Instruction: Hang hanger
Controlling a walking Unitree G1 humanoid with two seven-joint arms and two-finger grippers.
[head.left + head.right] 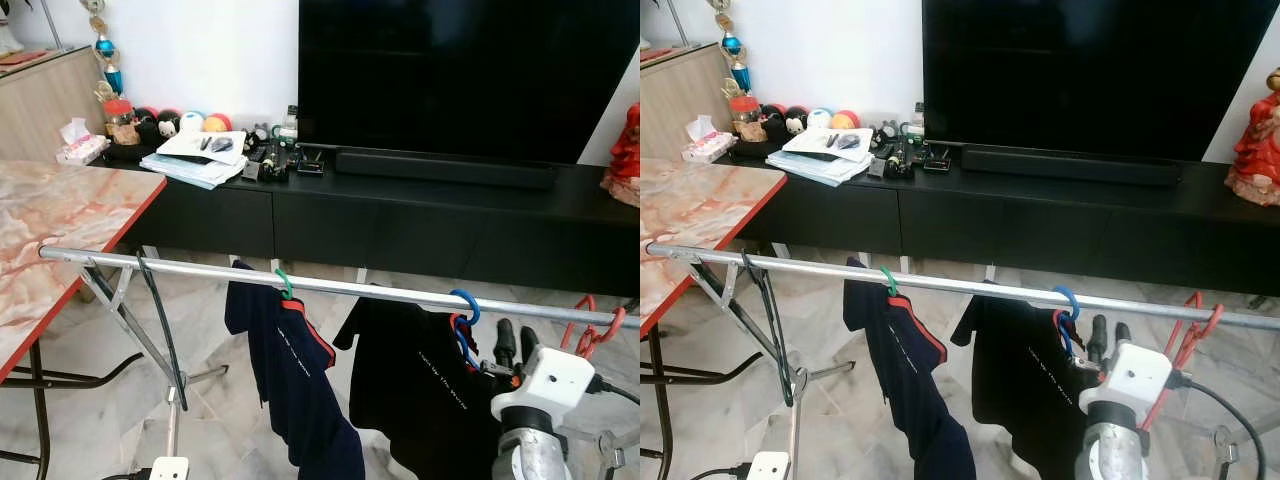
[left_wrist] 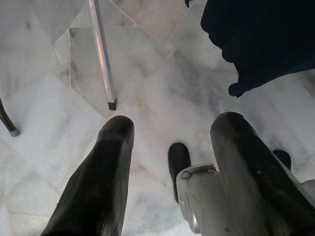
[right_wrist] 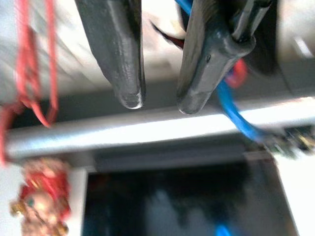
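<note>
Marble floor and a black TV console sit behind your metal rail. Blue hanger with the black shirt hooks on toward the rail's right end. Your right gripper reaches up just beside it, fingers slightly apart, gripping nothing. Left gripper hangs open over the floor.

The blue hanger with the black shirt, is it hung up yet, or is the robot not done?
Nearly done. The blue hanger is already hooked over the metal rail, with the black shirt hanging below it. The right gripper is right beside the hanger under the rail, jaws open. What looks left is pulling that arm away. The left gripper hangs idle over the floor.
</note>
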